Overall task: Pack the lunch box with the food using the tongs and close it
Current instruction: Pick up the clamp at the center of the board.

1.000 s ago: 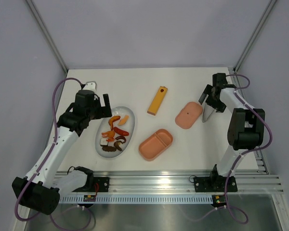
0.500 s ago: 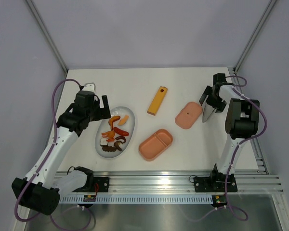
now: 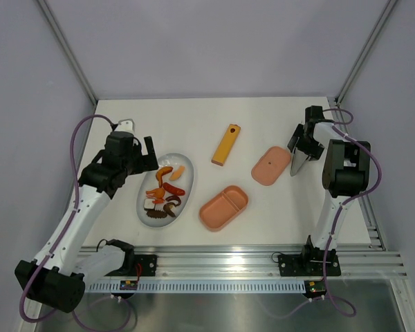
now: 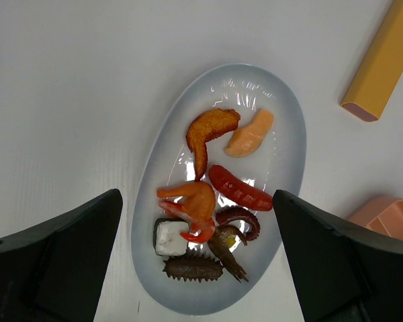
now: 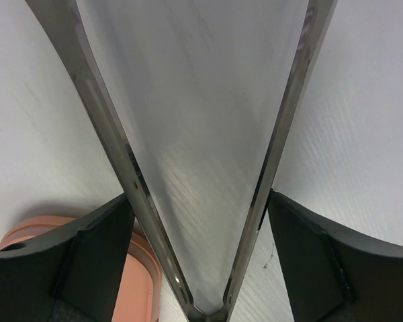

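landmark: lunch box tray [image 3: 223,207], pink, two compartments, open side up on the table [image 3: 263,117].
lid: pink lid [image 3: 270,164] is off and lies flat behind and to the right of the tray, apart from it, dot facing up.
tongs: silvery tongs [image 3: 297,163] lie on the table, further right of the tray than the lid. The joined end of the V points toward the near side.
my right claw: right claw [image 5: 199,196] is down over the tongs. Its fingers [image 5: 87,261] are wide apart, one outside each tong arm and right up against it. Can't tell if I'm squeezing them.
my left claw: left claw [image 4: 196,194] is spread fully wide, has hold of nothing and hangs over the plate.
plate: white oval plate [image 4: 282,134] sits left of the tray, near it, with a small gap between.
food: the food [image 3: 164,194] is all on the plate: red sausage [image 4: 240,188], orange shrimp [image 4: 191,201], white cube [image 4: 169,239], brown curl [image 4: 240,220], dark spiky piece [image 4: 193,268], orange-brown wing-shaped piece [image 4: 211,131], pale orange slice [image 4: 250,132].
bar: yellow-orange bar [image 3: 226,144] with a hole lies behind the tray, well apart.
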You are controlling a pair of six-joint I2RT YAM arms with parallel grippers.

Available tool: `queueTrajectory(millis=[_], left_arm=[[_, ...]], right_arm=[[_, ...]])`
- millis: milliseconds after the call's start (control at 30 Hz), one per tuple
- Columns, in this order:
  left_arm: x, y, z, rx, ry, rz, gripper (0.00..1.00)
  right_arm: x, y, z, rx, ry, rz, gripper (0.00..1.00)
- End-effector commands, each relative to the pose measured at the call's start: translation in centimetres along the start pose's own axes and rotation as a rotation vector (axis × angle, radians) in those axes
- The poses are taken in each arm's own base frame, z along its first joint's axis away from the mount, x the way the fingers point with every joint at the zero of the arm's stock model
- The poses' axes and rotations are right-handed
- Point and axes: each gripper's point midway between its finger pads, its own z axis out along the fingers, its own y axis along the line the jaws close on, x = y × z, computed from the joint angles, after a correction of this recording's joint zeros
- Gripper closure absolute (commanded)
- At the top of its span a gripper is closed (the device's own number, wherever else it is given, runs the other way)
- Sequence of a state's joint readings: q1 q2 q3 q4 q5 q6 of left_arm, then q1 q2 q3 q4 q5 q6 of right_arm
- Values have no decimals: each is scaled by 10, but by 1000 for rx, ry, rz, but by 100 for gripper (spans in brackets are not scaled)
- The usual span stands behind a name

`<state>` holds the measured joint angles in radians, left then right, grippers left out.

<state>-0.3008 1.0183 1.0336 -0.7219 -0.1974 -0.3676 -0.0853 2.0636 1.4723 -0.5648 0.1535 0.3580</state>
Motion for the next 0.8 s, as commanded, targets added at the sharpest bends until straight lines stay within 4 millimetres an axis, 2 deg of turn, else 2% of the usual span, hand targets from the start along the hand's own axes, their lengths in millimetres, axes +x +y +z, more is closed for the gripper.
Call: queueTrajectory(millis=[0, 167, 267, 500, 533, 600, 700, 767], left_arm=[[-11, -6, -8, 29, -44, -19, 1], [-11, -2, -11, 15, -42, -15, 1], [-11, -3, -13, 21, -53, -14, 1], [-10, -5, -12, 32, -46, -16, 1], [-11, -6, -13, 38, -47, -16, 1], [-10, -6, -12, 41, -47, -17, 1], [-9, -7, -11, 44, -45, -15, 1], [-8, -7, -11, 46, -42, -14, 1]], right_arm=[[-14, -2, 6, 24, -41, -8, 12], [-16, 0, 13, 25, -39, -6, 13], [-19, 0, 14, 25, -42, -15, 19], [-21, 1, 5, 14, -56, -15, 58], [-24, 1, 0, 10, -66, -15, 68], [-26, 0, -7, 14, -73, -14, 80], [-35, 0, -24, 4, -102, -4, 88], [-40, 1, -38, -9, -122, 7, 89]])
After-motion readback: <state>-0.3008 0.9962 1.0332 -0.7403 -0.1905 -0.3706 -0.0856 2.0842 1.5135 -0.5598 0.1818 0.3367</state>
